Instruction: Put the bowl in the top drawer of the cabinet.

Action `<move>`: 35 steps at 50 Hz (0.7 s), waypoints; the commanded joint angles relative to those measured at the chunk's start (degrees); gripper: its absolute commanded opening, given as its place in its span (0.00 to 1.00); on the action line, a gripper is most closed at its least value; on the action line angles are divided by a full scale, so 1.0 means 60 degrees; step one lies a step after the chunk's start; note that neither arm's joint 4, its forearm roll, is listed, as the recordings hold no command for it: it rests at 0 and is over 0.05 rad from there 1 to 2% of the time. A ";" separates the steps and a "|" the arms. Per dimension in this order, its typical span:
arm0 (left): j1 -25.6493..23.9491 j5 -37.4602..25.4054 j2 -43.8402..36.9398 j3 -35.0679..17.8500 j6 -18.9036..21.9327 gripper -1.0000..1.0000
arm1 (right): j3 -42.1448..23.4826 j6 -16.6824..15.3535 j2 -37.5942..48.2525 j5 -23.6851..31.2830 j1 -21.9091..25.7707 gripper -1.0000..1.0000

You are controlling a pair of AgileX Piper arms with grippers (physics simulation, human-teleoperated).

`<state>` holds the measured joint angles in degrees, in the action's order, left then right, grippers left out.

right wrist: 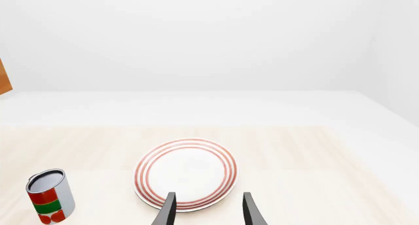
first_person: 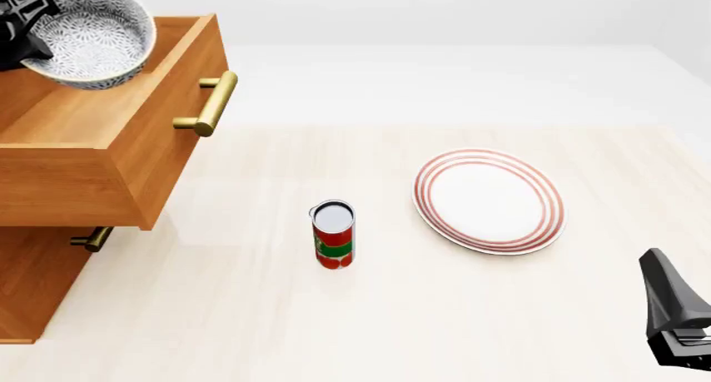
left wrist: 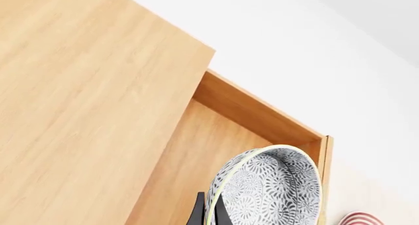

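Observation:
The bowl (first_person: 98,34), white with a fine dark floral pattern, hangs tilted over the open top drawer (first_person: 166,149) at the far left of the front view. My left gripper (first_person: 33,31) is shut on the bowl's rim. In the left wrist view the bowl (left wrist: 272,186) sits just past the fingers (left wrist: 198,212), over the inside of the top drawer (left wrist: 216,146). The light-brown cabinet (first_person: 28,290) stands below the drawer, and its top panel (left wrist: 78,87) fills much of the left wrist view. My right gripper (right wrist: 208,212) is open and holds nothing, low at the near right (first_person: 678,315).
A flat white plate with red rings (first_person: 489,200) lies right of centre on the table. A red and green can (first_person: 333,235) stands upright in the middle. The top drawer's brass handle (first_person: 211,103) juts toward the table. The lower drawer's handle (first_person: 91,238) shows beneath it.

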<state>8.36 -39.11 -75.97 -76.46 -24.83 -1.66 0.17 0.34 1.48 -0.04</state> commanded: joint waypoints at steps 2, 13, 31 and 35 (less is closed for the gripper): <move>0.0035 0.0070 -0.0099 0.0041 0.0179 0.00 | 0.0000 0.0000 0.0000 0.0000 -0.0002 1.00; 0.0101 0.0121 -0.0255 0.0023 0.0276 0.00 | 0.0000 -0.0001 0.0000 0.0000 0.0001 1.00; 0.0090 0.0245 -0.0420 0.0109 0.0280 0.00 | 0.0000 0.0001 -0.0001 0.0000 -0.0001 1.00; 0.0101 0.0265 -0.0439 0.0127 0.0276 0.00 | 0.0000 0.0000 0.0001 0.0000 0.0000 1.00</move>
<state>8.92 -37.94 -78.35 -75.63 -23.46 -1.66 0.17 0.34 1.48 -0.04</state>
